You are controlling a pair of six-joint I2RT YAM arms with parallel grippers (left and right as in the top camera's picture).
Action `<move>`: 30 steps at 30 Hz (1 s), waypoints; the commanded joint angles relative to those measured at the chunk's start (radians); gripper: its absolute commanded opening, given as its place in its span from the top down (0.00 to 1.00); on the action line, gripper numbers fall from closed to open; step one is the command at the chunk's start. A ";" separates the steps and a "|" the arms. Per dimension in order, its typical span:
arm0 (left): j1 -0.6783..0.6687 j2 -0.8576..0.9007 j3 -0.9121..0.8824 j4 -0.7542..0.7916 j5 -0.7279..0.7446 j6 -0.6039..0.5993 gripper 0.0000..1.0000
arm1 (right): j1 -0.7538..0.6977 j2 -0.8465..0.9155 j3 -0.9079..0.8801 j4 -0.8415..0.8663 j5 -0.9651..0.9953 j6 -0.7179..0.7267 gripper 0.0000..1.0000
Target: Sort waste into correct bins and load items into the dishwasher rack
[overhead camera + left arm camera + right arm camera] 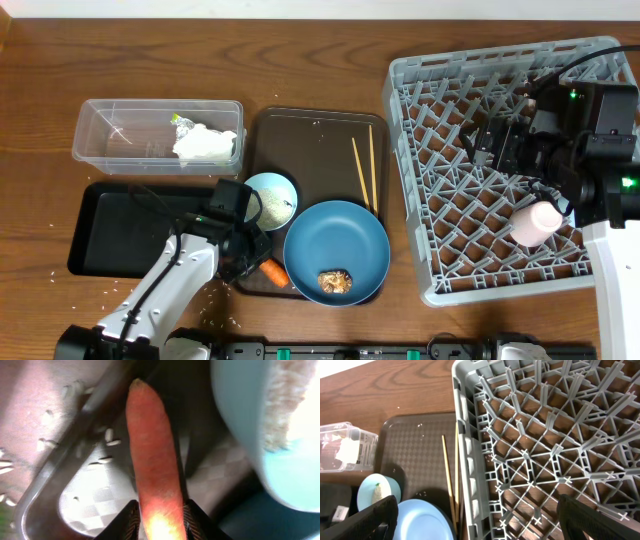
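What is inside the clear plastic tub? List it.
The clear tub holds a crumpled white wrapper with a yellow-green scrap at its left end. Anything beneath the wrapper is hidden.

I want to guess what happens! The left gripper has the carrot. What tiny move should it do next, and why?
Probably lift the carrot straight up a little. The left gripper has a finger on each side of it, and it looks low over the brown tray, with rice grains about. Once clear, it could go to the black tray nearby.
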 commanded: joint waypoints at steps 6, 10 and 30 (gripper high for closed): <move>-0.002 -0.001 -0.017 -0.047 -0.041 0.000 0.71 | 0.006 -0.001 0.002 0.000 0.006 -0.007 0.05; 0.001 -0.006 -0.004 -0.068 -0.040 0.023 0.94 | 0.006 -0.001 0.002 0.000 0.006 -0.007 0.05; 0.146 -0.185 0.281 -0.410 -0.154 0.140 0.92 | 0.006 -0.001 0.002 -0.003 0.006 -0.008 0.05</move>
